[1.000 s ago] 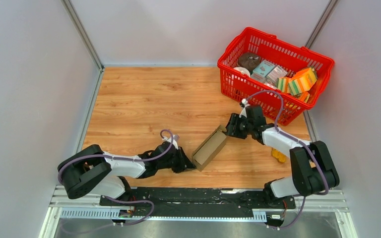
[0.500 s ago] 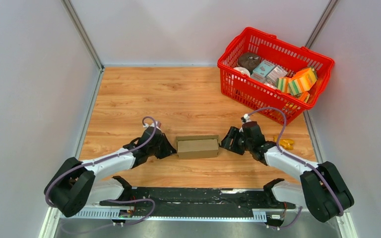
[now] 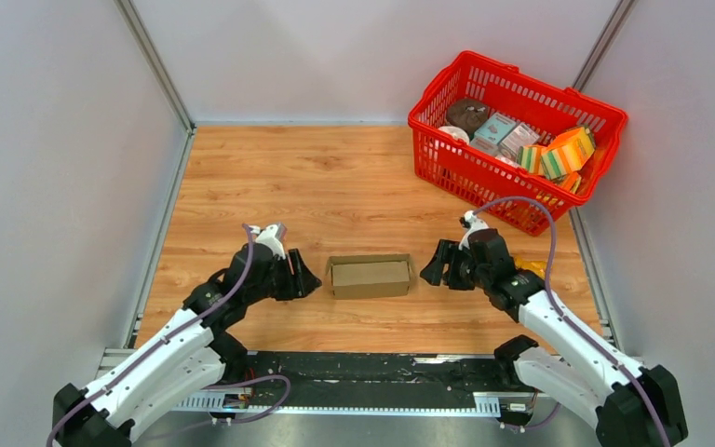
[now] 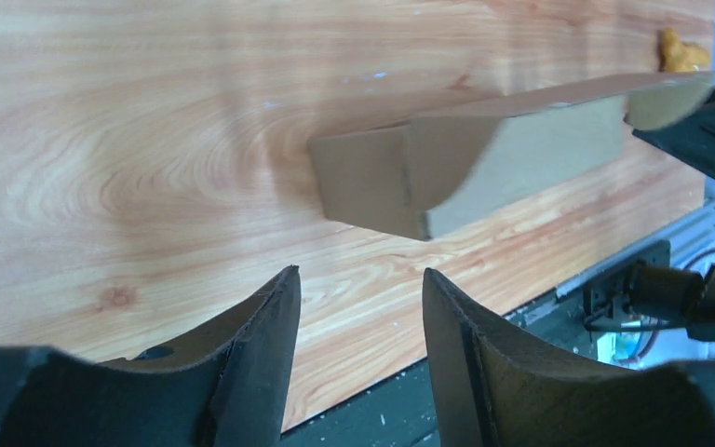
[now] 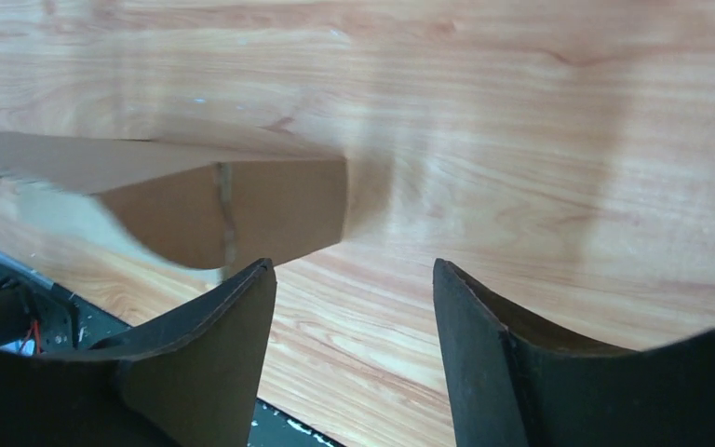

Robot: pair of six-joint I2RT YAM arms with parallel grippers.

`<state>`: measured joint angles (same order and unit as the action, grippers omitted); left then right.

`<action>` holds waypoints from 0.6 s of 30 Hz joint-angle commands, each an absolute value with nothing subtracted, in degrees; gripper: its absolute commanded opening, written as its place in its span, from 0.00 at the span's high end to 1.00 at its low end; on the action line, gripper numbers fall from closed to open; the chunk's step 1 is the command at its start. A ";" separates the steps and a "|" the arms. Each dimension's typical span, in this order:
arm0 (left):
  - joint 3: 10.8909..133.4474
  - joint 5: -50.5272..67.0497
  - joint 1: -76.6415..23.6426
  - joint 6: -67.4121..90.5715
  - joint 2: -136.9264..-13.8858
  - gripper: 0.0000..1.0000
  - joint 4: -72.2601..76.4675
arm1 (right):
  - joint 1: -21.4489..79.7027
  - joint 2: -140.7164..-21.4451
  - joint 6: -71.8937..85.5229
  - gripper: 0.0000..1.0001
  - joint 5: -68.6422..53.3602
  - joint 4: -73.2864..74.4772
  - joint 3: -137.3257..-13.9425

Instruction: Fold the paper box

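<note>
The paper box [image 3: 370,277] is a small plain brown rectangular box lying flat on the wooden table, long side left to right. My left gripper [image 3: 309,280] stands open just left of the box's end, a small gap apart. The left wrist view shows that box [image 4: 465,168] ahead of my empty left gripper [image 4: 361,279]. On the other side my right gripper [image 3: 428,271] is open too, slightly clear of the right end. From the right wrist the box [image 5: 242,207] lies ahead and to the left of the right gripper [image 5: 354,270], with only bare wood between the fingers.
A red basket [image 3: 605,121] with colourful packages stands at the back right. A small yellow-orange item [image 3: 532,268] lies on the table behind my right arm, also visible as an orange scrap [image 4: 680,51]. The black rail [image 3: 372,368] runs along the near edge.
A second ago both grippers held the box tilted; it was then laid flat. Since then both grippers have backed off its ends, and the left jaws have opened wide.
</note>
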<state>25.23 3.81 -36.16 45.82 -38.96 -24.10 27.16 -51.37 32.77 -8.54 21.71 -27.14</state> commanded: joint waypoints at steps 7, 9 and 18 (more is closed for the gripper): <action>41.03 5.71 -35.95 32.87 -47.18 0.43 -27.69 | 29.53 -49.73 20.48 0.41 -12.83 21.89 -36.91; 42.01 6.23 -35.86 32.35 -49.03 0.44 -27.34 | 29.79 -51.14 19.43 0.41 -14.40 21.01 -38.49; 45.79 6.42 -39.10 30.85 -57.47 0.52 -26.89 | 32.34 -56.86 18.28 0.50 -13.27 19.60 -40.34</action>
<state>41.69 6.15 -37.01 33.45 -55.83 -27.49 31.22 -56.62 20.23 -13.17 22.48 -38.22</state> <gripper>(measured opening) 0.484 0.517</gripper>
